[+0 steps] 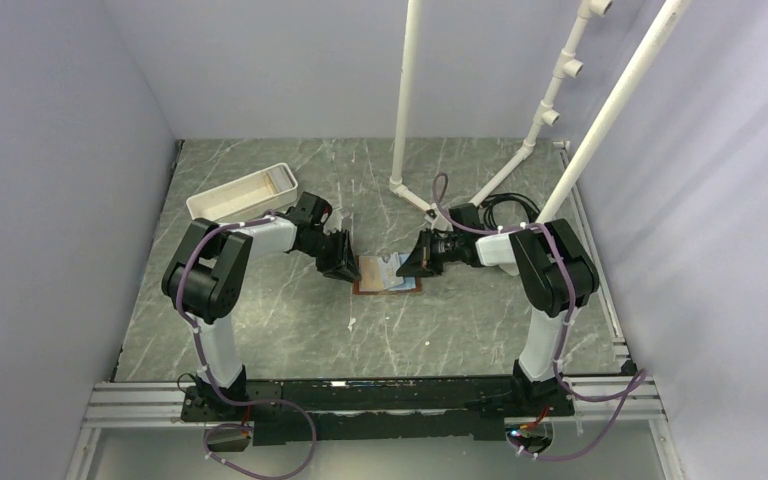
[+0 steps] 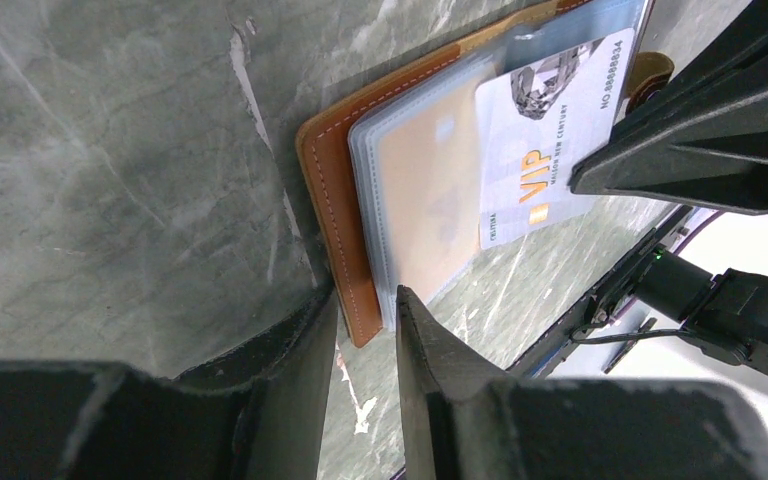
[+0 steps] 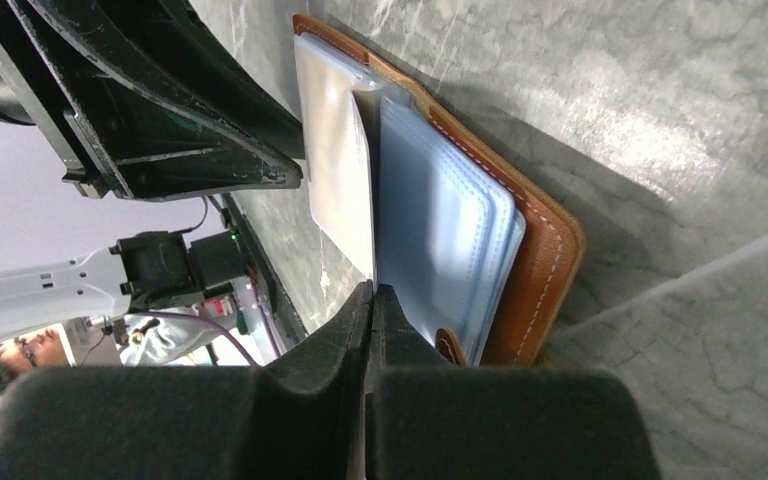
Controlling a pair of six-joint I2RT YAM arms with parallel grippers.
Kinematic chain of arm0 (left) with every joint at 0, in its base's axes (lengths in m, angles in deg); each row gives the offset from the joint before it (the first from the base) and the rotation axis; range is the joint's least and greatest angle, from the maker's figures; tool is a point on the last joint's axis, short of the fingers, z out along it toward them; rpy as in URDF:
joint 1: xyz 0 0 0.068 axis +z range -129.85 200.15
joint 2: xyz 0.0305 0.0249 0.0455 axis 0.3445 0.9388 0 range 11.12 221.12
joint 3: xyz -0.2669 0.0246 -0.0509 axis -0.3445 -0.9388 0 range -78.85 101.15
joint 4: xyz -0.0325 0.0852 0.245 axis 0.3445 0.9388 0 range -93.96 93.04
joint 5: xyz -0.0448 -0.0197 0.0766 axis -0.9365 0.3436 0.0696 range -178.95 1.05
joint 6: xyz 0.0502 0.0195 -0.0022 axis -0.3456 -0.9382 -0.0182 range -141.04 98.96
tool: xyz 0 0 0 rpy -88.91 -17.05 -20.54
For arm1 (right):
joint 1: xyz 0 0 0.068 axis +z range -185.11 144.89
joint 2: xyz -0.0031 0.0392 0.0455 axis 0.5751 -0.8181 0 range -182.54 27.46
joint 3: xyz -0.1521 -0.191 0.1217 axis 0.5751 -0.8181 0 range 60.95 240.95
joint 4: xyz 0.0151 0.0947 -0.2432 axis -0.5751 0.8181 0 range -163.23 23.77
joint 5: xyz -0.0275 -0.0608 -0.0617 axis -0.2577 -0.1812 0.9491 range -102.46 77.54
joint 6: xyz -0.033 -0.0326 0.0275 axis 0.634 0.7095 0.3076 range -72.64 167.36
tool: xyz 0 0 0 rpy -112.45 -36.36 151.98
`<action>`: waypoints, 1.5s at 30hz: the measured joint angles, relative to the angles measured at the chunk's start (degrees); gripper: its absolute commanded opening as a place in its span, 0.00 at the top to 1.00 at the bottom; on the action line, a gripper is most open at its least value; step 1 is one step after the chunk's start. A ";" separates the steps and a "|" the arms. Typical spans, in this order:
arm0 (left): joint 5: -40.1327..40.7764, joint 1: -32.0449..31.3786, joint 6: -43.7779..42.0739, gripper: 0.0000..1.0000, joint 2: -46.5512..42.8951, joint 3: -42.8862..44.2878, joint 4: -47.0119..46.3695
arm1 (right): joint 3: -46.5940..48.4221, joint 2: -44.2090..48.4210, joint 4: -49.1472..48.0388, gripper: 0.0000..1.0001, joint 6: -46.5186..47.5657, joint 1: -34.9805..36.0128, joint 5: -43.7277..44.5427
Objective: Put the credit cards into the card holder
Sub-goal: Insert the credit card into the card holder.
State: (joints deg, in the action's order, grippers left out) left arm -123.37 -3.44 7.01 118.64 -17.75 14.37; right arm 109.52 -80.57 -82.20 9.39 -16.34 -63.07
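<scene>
Here, card holder (image 2: 325, 170) within left claw (image 2: 366, 294).

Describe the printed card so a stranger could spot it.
At the middle of the grey marble table lies an open brown leather card holder. Over its clear sleeves is a white card, alone in bearing VIP in gold letters.

The card holder (image 1: 390, 273) lies at the middle of the table (image 1: 260, 330), with a credit card (image 2: 550, 130) on its sleeves. The left gripper (image 1: 345, 268) is at its 9 o'clock, fingertips either side of that edge, and the right gripper (image 1: 412, 264) at its 3 o'clock. A tray (image 1: 245, 192) lies at 10 o'clock, a pipe stand (image 1: 405, 120) at 12 o'clock
</scene>
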 measured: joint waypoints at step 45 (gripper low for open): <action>-8.66 5.95 20.85 0.47 -1.90 -14.03 -26.12 | 9.38 0.22 13.68 0.76 11.43 7.72 14.71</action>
State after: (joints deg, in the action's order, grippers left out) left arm -132.02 2.50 27.86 116.74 -31.79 -11.75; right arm 118.90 -80.35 -68.52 20.82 -8.63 -48.36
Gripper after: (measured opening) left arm 0.518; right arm 0.256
